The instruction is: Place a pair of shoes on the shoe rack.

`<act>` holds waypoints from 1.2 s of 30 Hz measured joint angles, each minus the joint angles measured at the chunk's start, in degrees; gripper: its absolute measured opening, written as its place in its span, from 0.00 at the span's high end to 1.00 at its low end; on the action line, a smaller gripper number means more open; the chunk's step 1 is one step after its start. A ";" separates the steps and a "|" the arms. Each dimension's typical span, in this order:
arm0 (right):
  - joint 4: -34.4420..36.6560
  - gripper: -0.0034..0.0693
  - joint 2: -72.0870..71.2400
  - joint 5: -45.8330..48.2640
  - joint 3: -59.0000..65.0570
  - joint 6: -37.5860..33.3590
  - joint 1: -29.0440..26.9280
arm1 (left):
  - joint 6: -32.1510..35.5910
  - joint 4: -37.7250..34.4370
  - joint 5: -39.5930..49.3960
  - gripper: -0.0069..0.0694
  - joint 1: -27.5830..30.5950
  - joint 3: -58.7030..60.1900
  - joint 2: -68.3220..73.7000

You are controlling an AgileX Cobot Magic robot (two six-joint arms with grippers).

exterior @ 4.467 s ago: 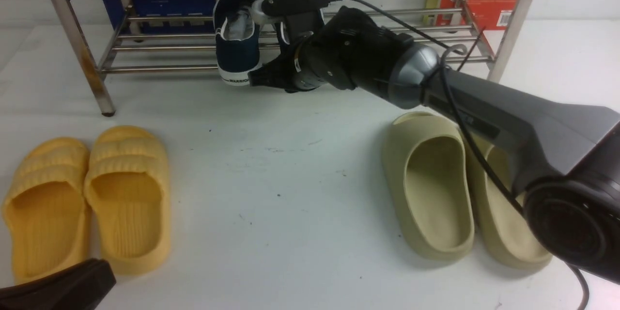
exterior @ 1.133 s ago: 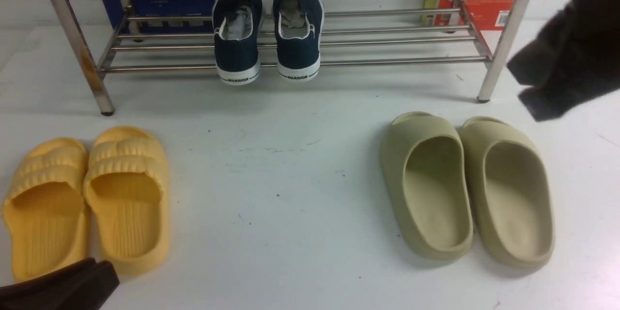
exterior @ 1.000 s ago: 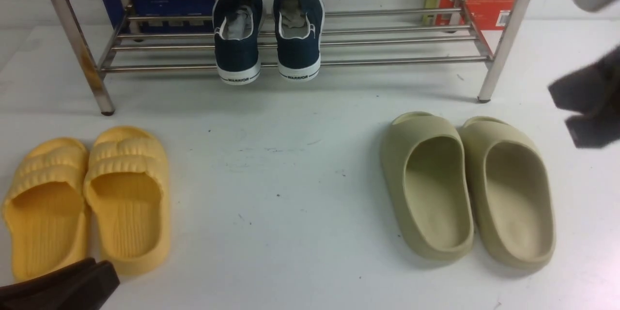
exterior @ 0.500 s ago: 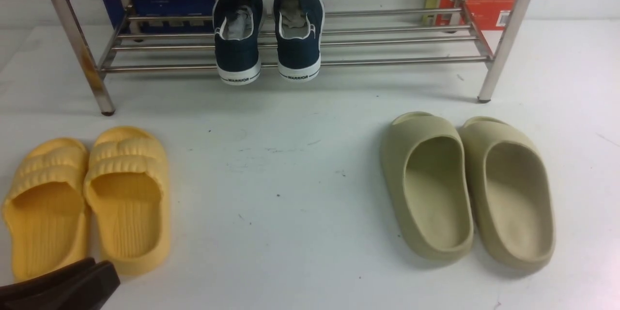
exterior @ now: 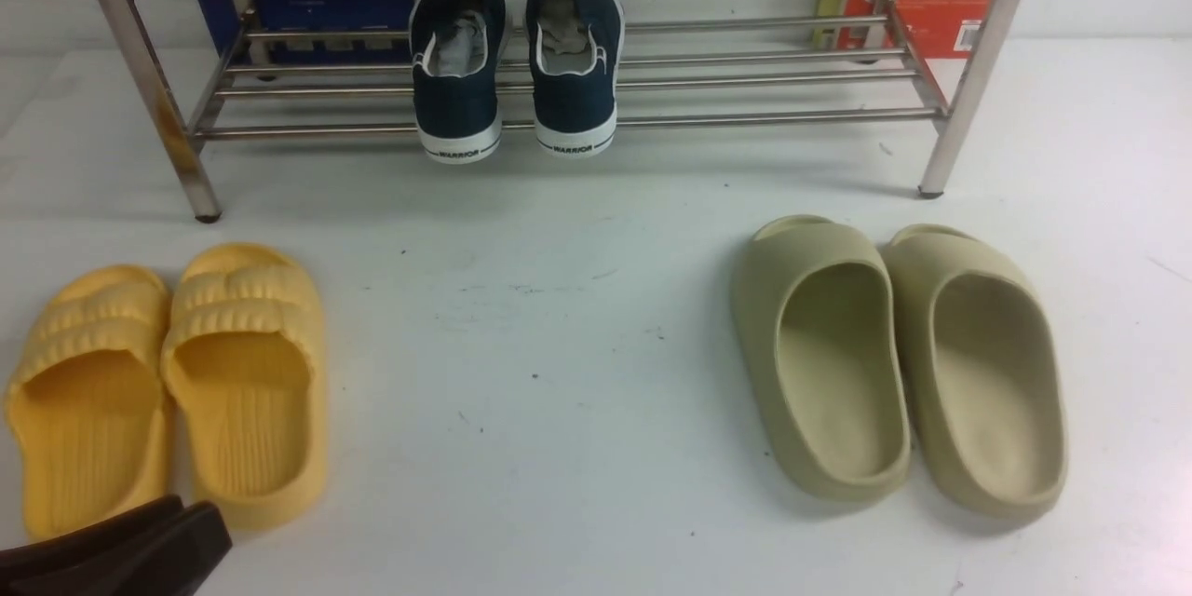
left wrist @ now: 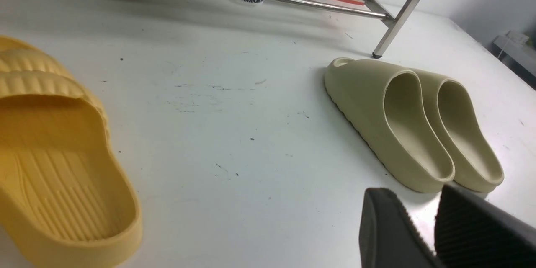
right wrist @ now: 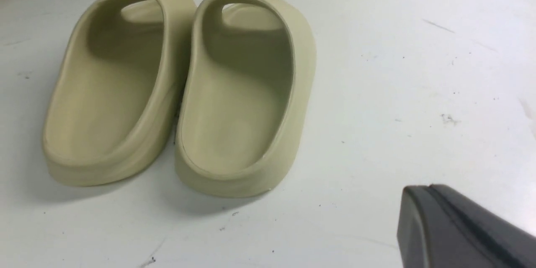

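At the upper centre, your pair of shoes (exterior: pixel 514 65) sits on the shoe rack (exterior: pixel 745 84), task apparently complete; left gripper (left wrist: pixel 423 226) slightly parted, empty; right gripper (right wrist: pixel 452 230) fingers unreadable.

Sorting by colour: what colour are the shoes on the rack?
Navy blue with white soles, clearest in the front view.
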 joint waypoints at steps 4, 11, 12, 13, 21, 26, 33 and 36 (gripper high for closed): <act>0.05 0.95 0.00 0.14 0.00 0.00 0.00 | 0.00 0.00 0.00 0.64 0.00 0.00 0.00; 0.19 0.95 0.00 0.14 0.00 0.00 0.00 | 0.00 0.00 0.00 0.63 0.00 0.00 0.00; 0.19 0.95 0.00 0.14 0.00 0.00 0.00 | 0.00 0.00 0.00 0.63 0.00 0.00 0.00; 0.19 0.95 0.00 0.14 0.00 0.00 0.00 | 0.00 0.00 0.00 0.63 0.00 0.00 0.00; 0.23 0.94 0.00 0.14 0.00 0.02 0.00 | -0.06 0.00 0.00 0.63 0.00 0.00 0.00; 0.23 0.93 0.00 0.14 0.00 0.02 0.00 | 0.05 4.19 -0.12 0.63 0.00 0.54 0.00; 0.23 0.93 0.00 0.14 0.00 0.02 0.00 | 2.67 -0.03 -0.59 0.62 11.35 3.41 -4.07; 0.23 0.93 0.00 0.14 0.00 0.02 0.00 | 9.03 -7.07 -1.92 0.62 21.19 5.89 -8.28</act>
